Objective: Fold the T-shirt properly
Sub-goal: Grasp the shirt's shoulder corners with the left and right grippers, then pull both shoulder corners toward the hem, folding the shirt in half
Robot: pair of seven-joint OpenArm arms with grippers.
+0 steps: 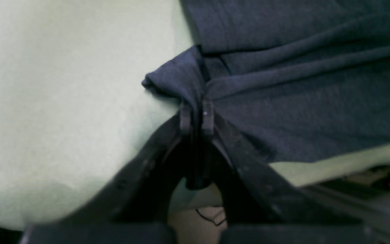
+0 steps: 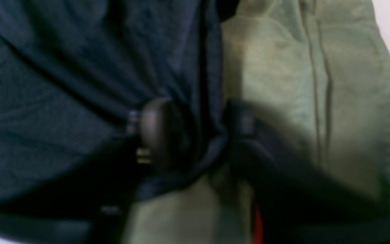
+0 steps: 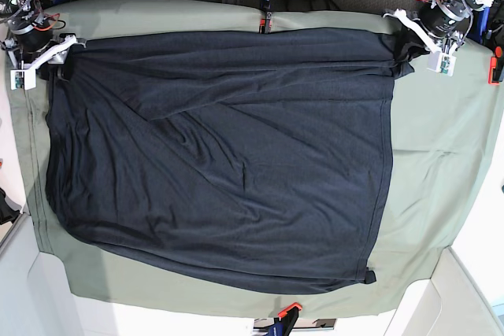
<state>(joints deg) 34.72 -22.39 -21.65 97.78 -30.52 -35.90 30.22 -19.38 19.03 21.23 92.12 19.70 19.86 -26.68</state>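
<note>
At far corners, T-shirt (image 3: 220,163) edges bunched in 2 blurry end effectors.

Left tool (image 1: 196,117) pinched tight; right tool (image 2: 191,127) partly closed.

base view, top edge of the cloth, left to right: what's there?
right gripper at the T-shirt's corner → T-shirt → left gripper shut on the opposite corner → bare green cloth
</note>
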